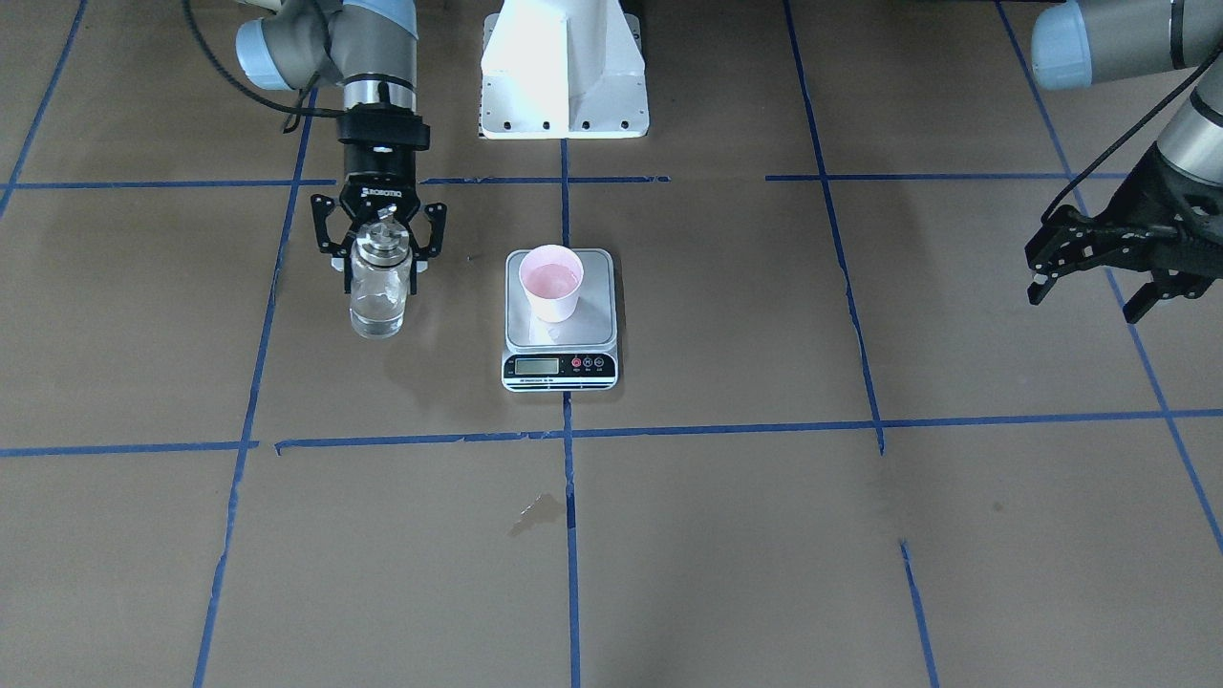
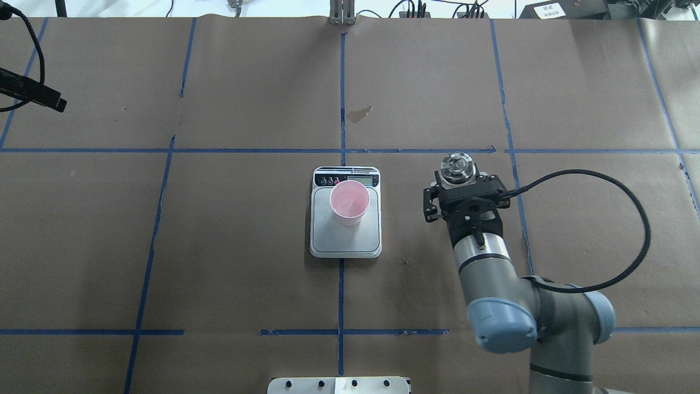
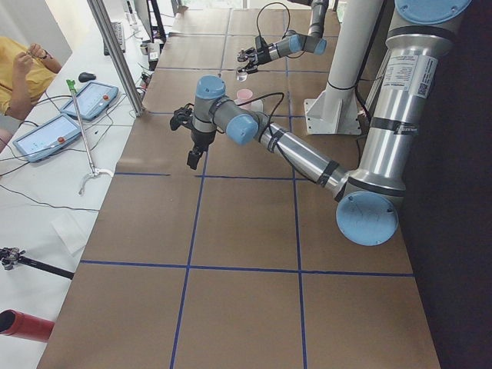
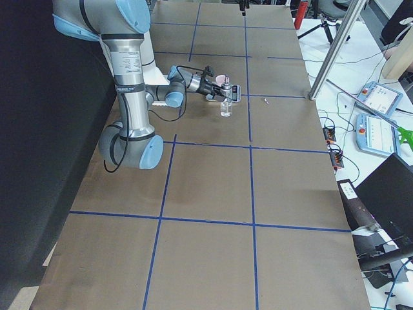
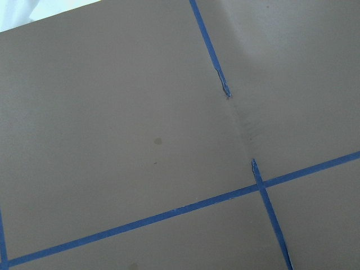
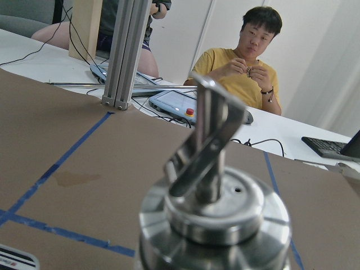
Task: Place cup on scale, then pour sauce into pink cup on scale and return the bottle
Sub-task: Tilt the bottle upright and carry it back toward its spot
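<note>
Front view: the right fingers were in the upper left of the frame, pointing mostly level towards the camera & closed round the top of the bottle, one pad on each side of the glass just under the metal collar. Bottle was upright; its base hung clear of the worktop. The sauce showed as clear liquid low in the glass.

The cup stood upright on the scale at centre frame, on the upper part of the plate, away from the display strip. Bottle was left of the scale, near but apart. Couldn't tell if the cup had any liquid in it.

The left fingers were at the right edge, approx mid-height, spread wide open w/ nothing btwn them, well apart from scale & bottle.

Left wrist view showed only brown worktop & blue tape lines. Right wrist view looked close over the bottle's metal spout; beyond the worktop a person in a yellow shirt sat at a white desk. White robot base was at top centre of the front view
</note>
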You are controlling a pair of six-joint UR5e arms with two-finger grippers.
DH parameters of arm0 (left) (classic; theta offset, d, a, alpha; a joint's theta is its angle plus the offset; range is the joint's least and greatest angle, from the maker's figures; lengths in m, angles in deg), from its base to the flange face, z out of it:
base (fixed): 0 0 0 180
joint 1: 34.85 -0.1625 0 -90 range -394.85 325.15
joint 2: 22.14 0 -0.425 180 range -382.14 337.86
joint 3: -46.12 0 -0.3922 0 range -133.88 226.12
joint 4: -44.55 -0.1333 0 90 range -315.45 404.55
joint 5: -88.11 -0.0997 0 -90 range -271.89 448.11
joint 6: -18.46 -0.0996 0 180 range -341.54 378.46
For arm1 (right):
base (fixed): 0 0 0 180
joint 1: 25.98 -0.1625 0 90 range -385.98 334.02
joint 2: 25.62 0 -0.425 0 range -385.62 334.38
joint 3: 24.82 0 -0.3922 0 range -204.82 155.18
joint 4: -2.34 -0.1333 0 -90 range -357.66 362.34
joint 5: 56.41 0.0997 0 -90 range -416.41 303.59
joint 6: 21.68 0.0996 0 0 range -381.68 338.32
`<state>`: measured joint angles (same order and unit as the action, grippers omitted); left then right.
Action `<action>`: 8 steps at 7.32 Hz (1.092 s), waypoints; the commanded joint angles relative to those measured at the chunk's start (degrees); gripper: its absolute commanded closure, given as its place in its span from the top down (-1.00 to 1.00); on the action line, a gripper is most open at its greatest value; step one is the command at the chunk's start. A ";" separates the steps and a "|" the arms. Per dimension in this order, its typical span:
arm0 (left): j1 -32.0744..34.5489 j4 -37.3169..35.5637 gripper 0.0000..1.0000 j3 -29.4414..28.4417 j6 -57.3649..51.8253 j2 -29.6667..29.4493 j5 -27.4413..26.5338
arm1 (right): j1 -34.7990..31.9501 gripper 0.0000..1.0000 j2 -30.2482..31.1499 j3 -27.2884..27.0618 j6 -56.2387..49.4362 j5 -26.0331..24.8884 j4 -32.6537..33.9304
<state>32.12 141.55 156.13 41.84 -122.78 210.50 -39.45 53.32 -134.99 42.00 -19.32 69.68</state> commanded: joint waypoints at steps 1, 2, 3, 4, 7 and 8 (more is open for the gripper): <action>0.00 0.03 1.00 -0.06 0.00 0.00 -0.14 | -1.73 -1.00 4.55 -2.16 11.78 4.74 -0.20; 0.00 0.03 1.00 0.03 0.00 -0.09 -0.14 | -2.08 -1.00 5.95 -2.07 18.52 4.91 -0.72; 0.00 0.03 1.00 -0.06 0.00 -0.18 -0.14 | -2.43 -1.00 7.70 -1.98 20.68 6.39 -4.99; 0.00 0.03 1.00 -0.14 0.00 -0.18 -0.23 | -2.44 -1.00 9.98 -1.72 20.70 6.41 -5.64; 0.00 0.03 1.00 0.03 0.17 -0.26 -0.14 | -2.44 -1.00 12.03 -1.46 20.61 4.92 -5.65; 0.00 0.03 1.00 0.03 0.17 -0.18 -0.14 | -2.35 -1.00 12.03 -1.28 20.61 3.87 -5.56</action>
<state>32.13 141.58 156.14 42.00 -123.02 210.36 -41.87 65.14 -136.46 62.60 -14.34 64.09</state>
